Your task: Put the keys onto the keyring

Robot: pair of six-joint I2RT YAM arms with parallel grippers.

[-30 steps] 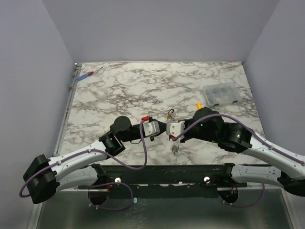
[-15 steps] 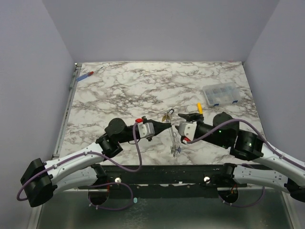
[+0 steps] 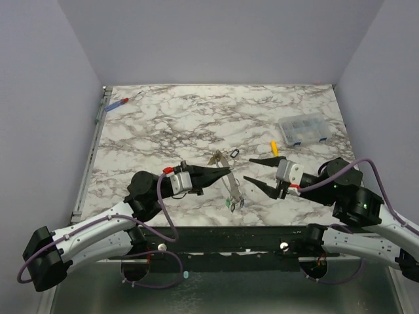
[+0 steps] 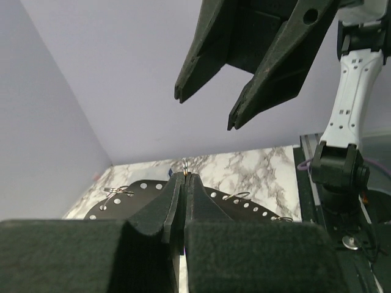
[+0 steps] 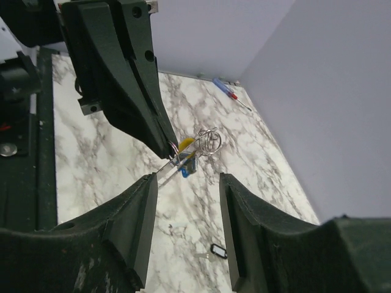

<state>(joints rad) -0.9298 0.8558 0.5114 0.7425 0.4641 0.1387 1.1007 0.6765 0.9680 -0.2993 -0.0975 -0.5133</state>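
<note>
Two arms meet near the middle of the table's near edge: the left gripper [image 3: 228, 173] is clamped on the keyring [image 3: 232, 188], likely steadying it with keys [image 3: 231, 203] dangling, while the right gripper [image 3: 247, 168] gapes wide, empty.

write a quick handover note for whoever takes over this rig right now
Left gripper: fingers shut on the thin silver wire keyring.
Right gripper: open, empty, facing the ring but apart from it.
Small silver keys with coloured plastic caps: bunched at the ring below the left fingers; I cannot tell whether all are threaded.
Left to do: confirm every key is on the ring and thread any loose one.
</note>
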